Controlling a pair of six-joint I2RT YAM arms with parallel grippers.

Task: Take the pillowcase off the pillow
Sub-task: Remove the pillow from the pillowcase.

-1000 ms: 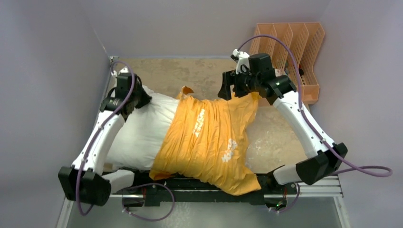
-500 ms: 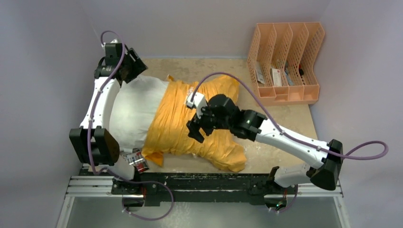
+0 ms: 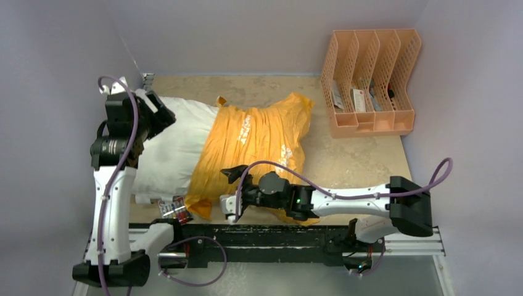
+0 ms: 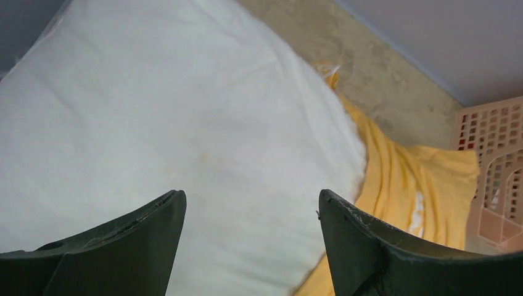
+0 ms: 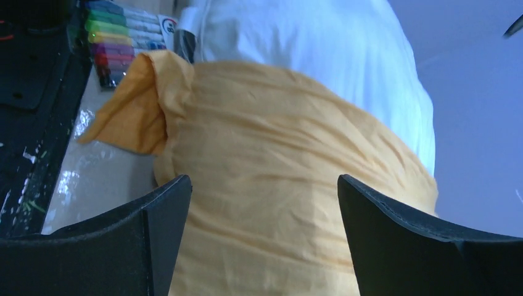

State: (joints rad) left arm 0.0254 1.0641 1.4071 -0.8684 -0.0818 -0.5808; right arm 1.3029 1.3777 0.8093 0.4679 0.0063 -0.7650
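The white pillow (image 3: pixel 172 142) lies across the table, its left half bare. The orange pillowcase (image 3: pixel 259 135) is bunched in folds over its right half. My left gripper (image 3: pixel 155 113) hovers over the pillow's far left end, open, with only white pillow (image 4: pixel 185 111) between its jaws (image 4: pixel 251 194); the pillowcase (image 4: pixel 401 166) edge shows to the right. My right gripper (image 3: pixel 229 190) sits low at the near edge of the pillowcase, pointing left, open. The wrist view shows wrinkled pillowcase (image 5: pixel 265 142) ahead of the right gripper (image 5: pixel 264 179), nothing gripped, and the pillow (image 5: pixel 321 37) beyond.
A peach file rack (image 3: pixel 370 80) holding a few items stands at the back right. A pack of coloured markers (image 3: pixel 174 209) lies under the pillow's near left corner. The black rail (image 3: pixel 265 237) runs along the front edge. Walls close in on left and back.
My left gripper opened, let go of the pillow's corner and shifted along the left end. My right arm swung from the pillowcase's far edge, over it, down to its near edge.
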